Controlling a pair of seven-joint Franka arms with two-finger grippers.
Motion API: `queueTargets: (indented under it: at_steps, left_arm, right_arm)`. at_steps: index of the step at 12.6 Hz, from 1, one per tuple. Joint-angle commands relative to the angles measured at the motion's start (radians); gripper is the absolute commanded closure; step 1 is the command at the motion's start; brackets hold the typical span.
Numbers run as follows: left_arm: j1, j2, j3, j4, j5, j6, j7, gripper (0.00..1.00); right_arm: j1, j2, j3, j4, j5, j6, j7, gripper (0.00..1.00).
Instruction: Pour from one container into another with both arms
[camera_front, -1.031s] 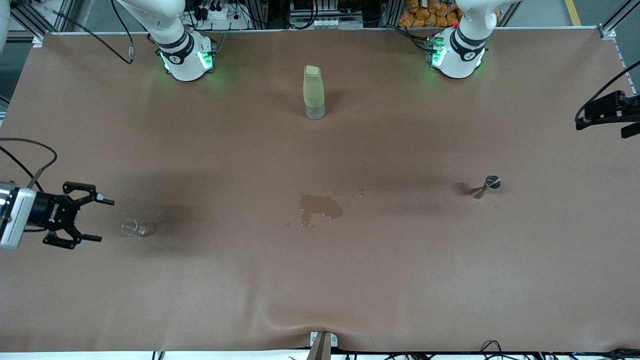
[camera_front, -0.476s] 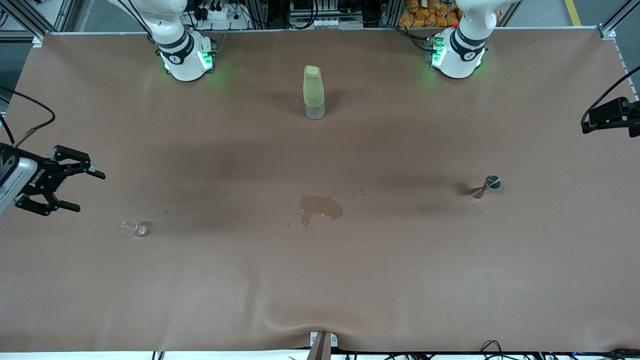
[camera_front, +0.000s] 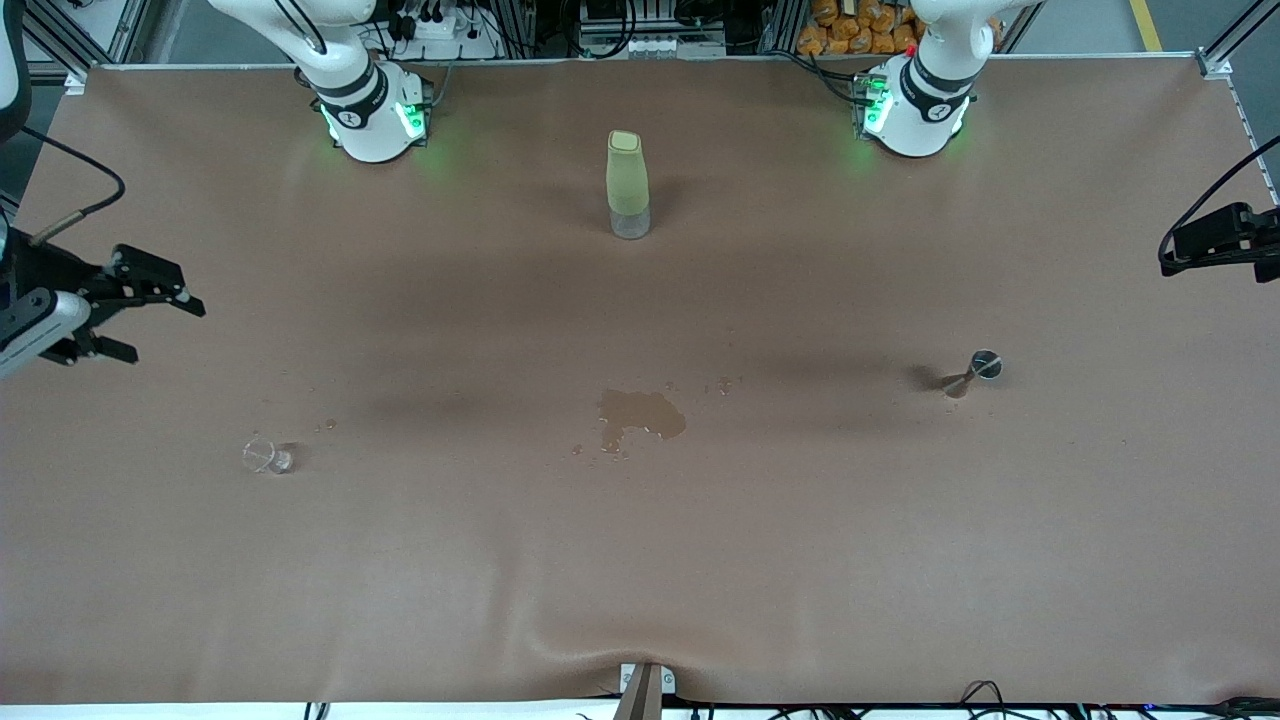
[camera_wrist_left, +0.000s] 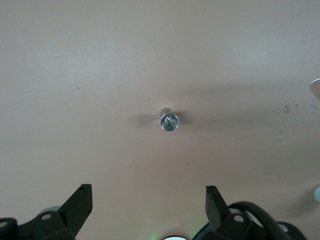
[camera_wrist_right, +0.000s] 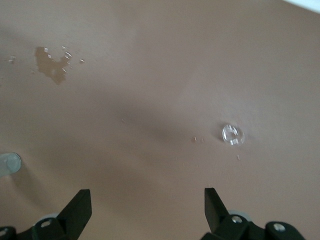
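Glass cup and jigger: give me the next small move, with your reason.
Probably keep drawing the right gripper, fingers open and empty at the table's edge, up and away from the glass cup. The cup and the jigger stand unheld at either end of the table, a spill between them.

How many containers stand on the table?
3: a glass cup toward the right arm's end, a steel jigger toward the left arm's end, and a green bottle between the arm bases.

We see a plain brown tabletop (camera_front: 900, 560) with a darker brown wet patch (camera_front: 640, 415). The bottle (camera_front: 627, 185) is pale green over a clear base, the jigger (camera_front: 985, 365) silvery, the glass cup (camera_front: 265, 457) colourless.
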Motion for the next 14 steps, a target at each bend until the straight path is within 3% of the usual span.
queueTargets:
  at_steps: [1, 5, 11, 12, 14]
  left_arm:
    - [-0.001, -0.018, -0.054, -0.012, 0.03, 0.014, -0.123, 0.0]
    - [0.008, -0.023, -0.096, -0.023, 0.034, 0.037, -0.202, 0.0]
    - [-0.004, -0.061, -0.09, -0.043, 0.03, 0.049, -0.202, 0.0]
    - [-0.036, -0.067, -0.076, -0.054, 0.027, 0.052, -0.202, 0.0]
    - [-0.163, -0.075, 0.063, -0.067, 0.022, 0.057, -0.204, 0.0]
  right_arm:
    - [0.054, -0.077, -0.048, -0.034, -0.103, -0.056, 0.181, 0.0]
    - [0.085, -0.108, -0.039, 0.01, -0.18, -0.173, 0.522, 0.0]
    - [0.036, -0.162, -0.036, 0.01, -0.184, -0.172, 0.495, 0.0]
    - [0.033, -0.163, -0.037, 0.01, -0.184, -0.173, 0.495, 0.0]
    - [0.031, -0.163, -0.043, 0.01, -0.184, -0.181, 0.497, 0.0]
